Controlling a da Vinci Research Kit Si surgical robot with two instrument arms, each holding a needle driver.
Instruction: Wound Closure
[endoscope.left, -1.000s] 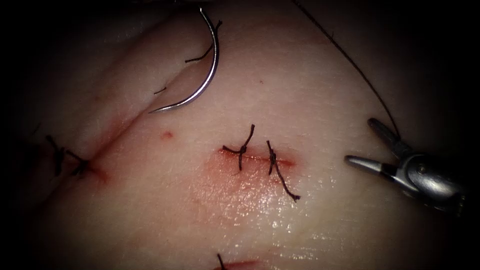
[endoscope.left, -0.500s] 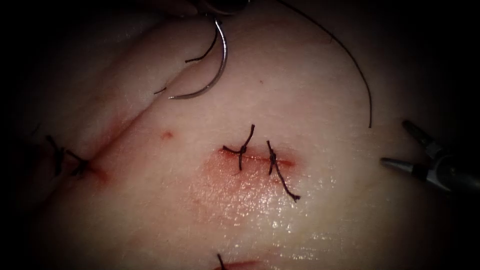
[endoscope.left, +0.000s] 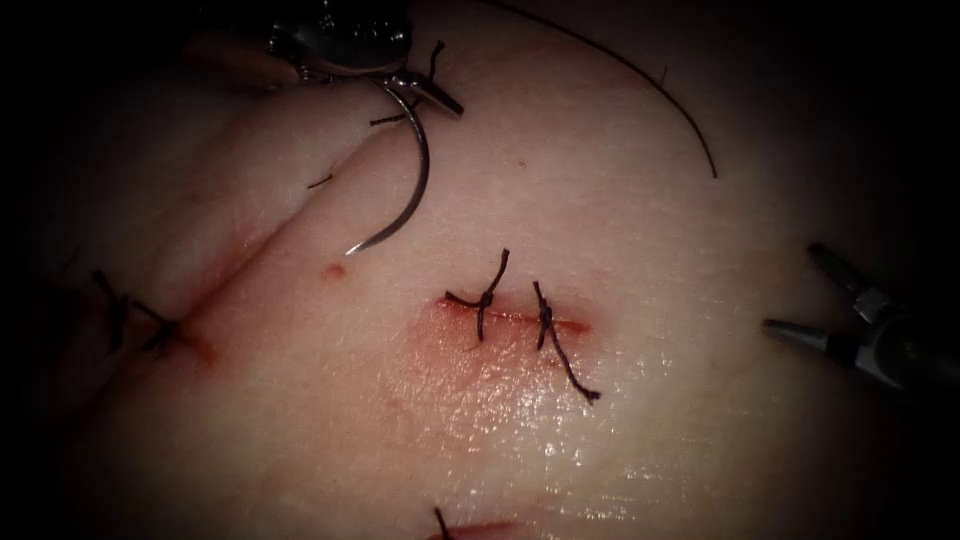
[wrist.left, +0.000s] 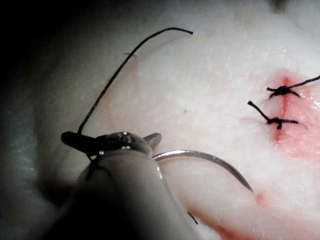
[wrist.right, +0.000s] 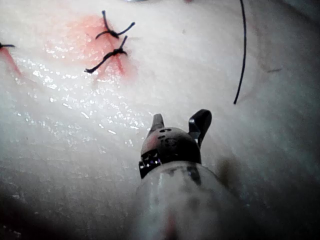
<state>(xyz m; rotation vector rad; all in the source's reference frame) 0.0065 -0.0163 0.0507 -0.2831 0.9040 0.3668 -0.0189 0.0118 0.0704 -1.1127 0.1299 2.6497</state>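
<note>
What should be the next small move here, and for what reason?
Probably close the left jaws on the needle beside the open cut. The left tool is wide open over the needle near its thread end, not gripping it; the tip rests on the skin, just right of that cut, not in it. The right tool is open, holds nothing and stands far right. The thread lies loose.

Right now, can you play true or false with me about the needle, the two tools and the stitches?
1. The left tool holds the needle near its thread end. False: its jaws are open over it.
2. The needle's tip is stuck in the tissue. False: it only rests on it.
3. The right tool holds the thread. False: it is open and holds nothing.
4. Two knots sit on the short cut. True.
5. Red fluid lies by that cut. True.
</note>
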